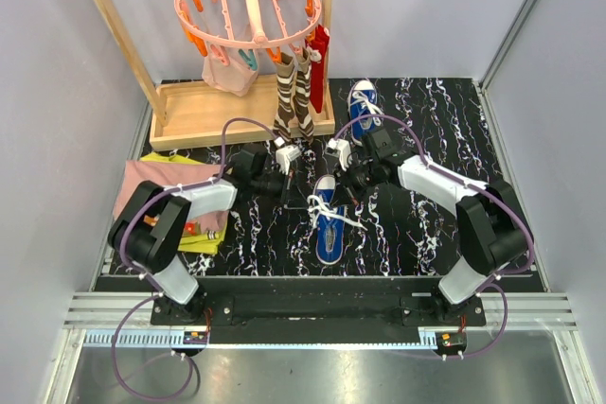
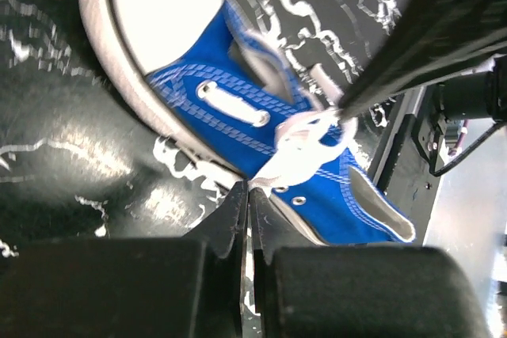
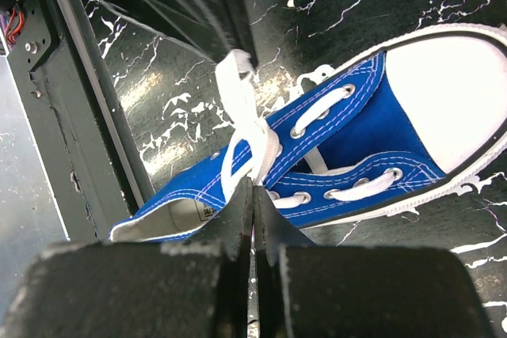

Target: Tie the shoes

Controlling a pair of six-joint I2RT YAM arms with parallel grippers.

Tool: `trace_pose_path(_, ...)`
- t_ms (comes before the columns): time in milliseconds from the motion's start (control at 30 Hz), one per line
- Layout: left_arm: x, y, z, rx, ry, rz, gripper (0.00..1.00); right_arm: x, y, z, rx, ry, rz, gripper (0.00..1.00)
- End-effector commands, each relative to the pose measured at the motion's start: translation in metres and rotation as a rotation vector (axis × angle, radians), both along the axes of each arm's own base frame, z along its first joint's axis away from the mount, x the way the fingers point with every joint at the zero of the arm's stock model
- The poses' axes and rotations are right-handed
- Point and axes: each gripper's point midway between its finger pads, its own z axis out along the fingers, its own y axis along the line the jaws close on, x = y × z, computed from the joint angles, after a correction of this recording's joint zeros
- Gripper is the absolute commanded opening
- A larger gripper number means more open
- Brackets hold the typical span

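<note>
A blue shoe (image 1: 328,224) with white laces lies in the middle of the black marbled table, toe towards the back. My left gripper (image 1: 292,186) and my right gripper (image 1: 348,188) flank its toe end. In the left wrist view the shoe (image 2: 238,108) lies just past my left gripper (image 2: 248,191), whose jaws are shut on a strand of white lace (image 2: 305,136). In the right wrist view my right gripper (image 3: 253,189) is shut on the lace loop (image 3: 247,136) over the shoe (image 3: 356,148). A second blue shoe (image 1: 365,106) lies at the back.
A wooden drying stand (image 1: 204,111) with a pink peg hanger (image 1: 248,2) and hanging socks (image 1: 295,96) stands at the back left. Pink and yellow cloths (image 1: 156,186) lie at the left edge under my left arm. White walls close in the table.
</note>
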Motion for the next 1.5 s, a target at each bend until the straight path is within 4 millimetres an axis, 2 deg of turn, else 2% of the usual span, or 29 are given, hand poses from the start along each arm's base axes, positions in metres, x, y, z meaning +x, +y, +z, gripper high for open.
trace_pose_path(0, 0.014, 0.001, -0.006, 0.038, 0.046, 0.067, 0.03, -0.001, 0.006, 0.018, 0.043, -0.047, 0.012, 0.00)
trace_pose_path(100, 0.017, 0.006, -0.018, 0.083, 0.090, 0.103, 0.03, -0.002, 0.005, 0.019, 0.045, -0.049, 0.014, 0.00)
trace_pose_path(233, 0.015, 0.003, -0.011, 0.054, 0.060, 0.072, 0.08, -0.003, 0.006, 0.016, 0.043, -0.039, 0.019, 0.00)
trace_pose_path(367, 0.004, -0.001, 0.013, -0.028, -0.031, -0.015, 0.25, -0.003, 0.007, 0.016, 0.047, -0.029, 0.019, 0.00)
trace_pose_path(400, 0.001, 0.000, 0.024, -0.044, -0.075, -0.028, 0.34, -0.003, 0.007, 0.016, 0.048, -0.031, 0.019, 0.00)
trace_pose_path(500, -0.010, 0.005, 0.041, -0.064, -0.202, -0.105, 0.42, -0.003, 0.006, 0.015, 0.047, -0.029, 0.020, 0.00)
trace_pose_path(567, -0.014, 0.009, 0.048, -0.054, -0.272, -0.133, 0.43, -0.003, 0.007, 0.014, 0.046, -0.029, 0.020, 0.00)
trace_pose_path(700, -0.023, 0.018, 0.072, -0.039, -0.577, -0.265, 0.44, -0.002, 0.007, 0.013, 0.046, -0.023, 0.019, 0.00)
trace_pose_path(767, -0.026, 0.020, 0.072, 0.014, -0.655, -0.315, 0.44, -0.001, 0.008, 0.013, 0.046, -0.019, 0.018, 0.00)
trace_pose_path(800, -0.027, 0.017, 0.071, 0.035, -0.749, -0.386, 0.44, -0.001, 0.009, 0.013, 0.046, -0.015, 0.017, 0.00)
trace_pose_path(933, -0.027, 0.010, 0.068, 0.072, -0.844, -0.467, 0.44, 0.002, 0.010, 0.014, 0.049, -0.012, 0.013, 0.00)
trace_pose_path(1100, -0.034, -0.015, 0.061, 0.108, -1.009, -0.606, 0.43, 0.002, 0.010, 0.012, 0.049, 0.000, 0.011, 0.00)
trace_pose_path(1467, -0.018, -0.044, 0.043, 0.154, -1.092, -0.691, 0.41, 0.006, 0.010, 0.016, 0.073, 0.021, 0.000, 0.00)
